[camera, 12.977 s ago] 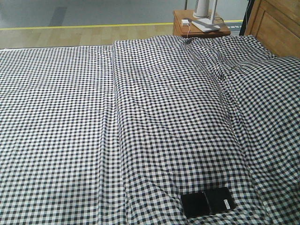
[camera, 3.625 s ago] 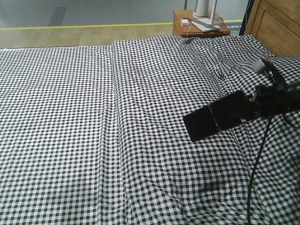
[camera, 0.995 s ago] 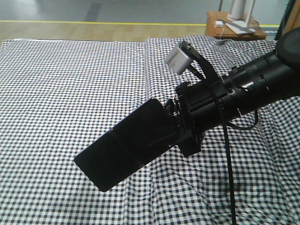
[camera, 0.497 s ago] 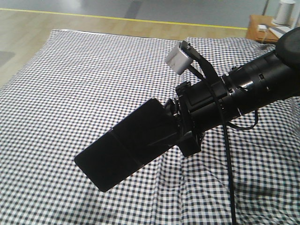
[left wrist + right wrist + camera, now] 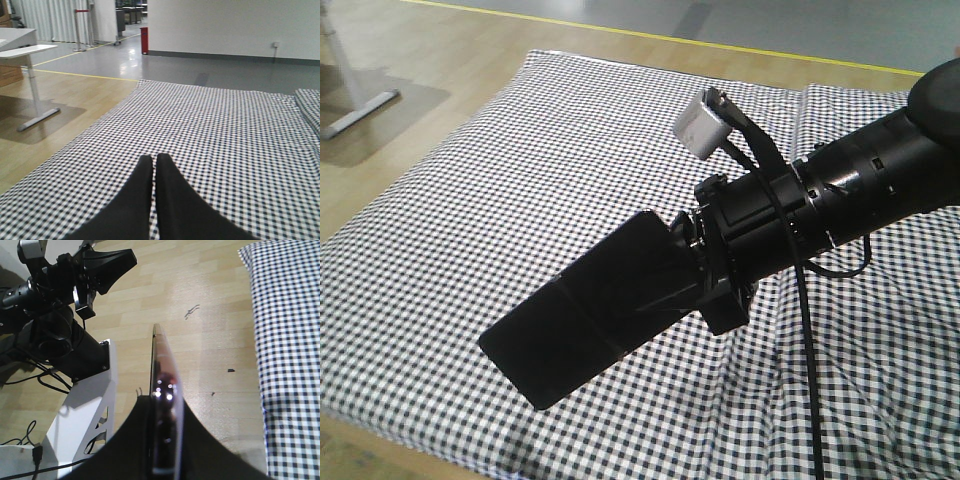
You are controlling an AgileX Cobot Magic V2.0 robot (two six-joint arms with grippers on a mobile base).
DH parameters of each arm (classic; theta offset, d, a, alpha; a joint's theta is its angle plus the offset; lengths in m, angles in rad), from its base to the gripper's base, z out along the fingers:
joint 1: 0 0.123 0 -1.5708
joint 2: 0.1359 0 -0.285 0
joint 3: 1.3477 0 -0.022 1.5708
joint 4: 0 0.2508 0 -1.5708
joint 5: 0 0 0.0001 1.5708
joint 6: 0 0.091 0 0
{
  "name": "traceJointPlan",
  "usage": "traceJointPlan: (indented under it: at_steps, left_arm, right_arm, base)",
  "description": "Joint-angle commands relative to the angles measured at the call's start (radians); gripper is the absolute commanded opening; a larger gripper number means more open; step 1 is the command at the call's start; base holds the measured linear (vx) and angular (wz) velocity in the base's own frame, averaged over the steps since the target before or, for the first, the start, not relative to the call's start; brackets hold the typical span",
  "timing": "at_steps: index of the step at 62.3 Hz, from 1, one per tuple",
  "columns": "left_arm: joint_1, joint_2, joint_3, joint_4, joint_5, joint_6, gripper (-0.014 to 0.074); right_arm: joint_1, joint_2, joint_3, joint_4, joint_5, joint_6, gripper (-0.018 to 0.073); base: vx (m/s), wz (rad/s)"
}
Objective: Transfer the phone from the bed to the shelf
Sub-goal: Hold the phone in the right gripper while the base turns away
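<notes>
Above checked bed (image 5: 520,150), right gripper (image 5: 692,268) clamps phone (image 5: 580,320), long axis slanting down-left

i log colours only. phone (image 5: 585,315): glossy black face; in the right wrist view its edge reads pinkish metal with bright glints. bed (image 5: 500,170): small black-and-white check all over. right gripper (image 5: 698,275) and its arm: black. camera (image 5: 698,125) mounted on it: silver-grey. left gripper (image 5: 154,167): matt black. floor (image 5: 470,40): pale wood planks, then a yellow line (image 5: 720,45), then grey beyond. bin (image 5: 144,40): red. desk (image 5: 22,47): white top, grey leg. wall (image 5: 225,25): off-white. base (image 5: 85,415): white, with black cables beside it.
</notes>
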Motion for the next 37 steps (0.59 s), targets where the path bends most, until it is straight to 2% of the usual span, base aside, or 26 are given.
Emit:
traceJointPlan:
  at_steps: [1, 37]
  left_arm:
    - [-0.004, -0.013, -0.021, -0.009, -0.072, -0.006, 0.0001]
    - [-0.004, -0.013, -0.021, -0.009, -0.072, -0.006, 0.0001]
  right_arm:
    - [0.0, -0.041, -0.025, 0.079, 0.067, -0.007, -0.0002]
    - [0.0, -0.041, -0.025, 0.079, 0.067, -0.008, -0.0002]
  base:
    - [-0.08, 0.31]
    - [-0.09, 0.36]
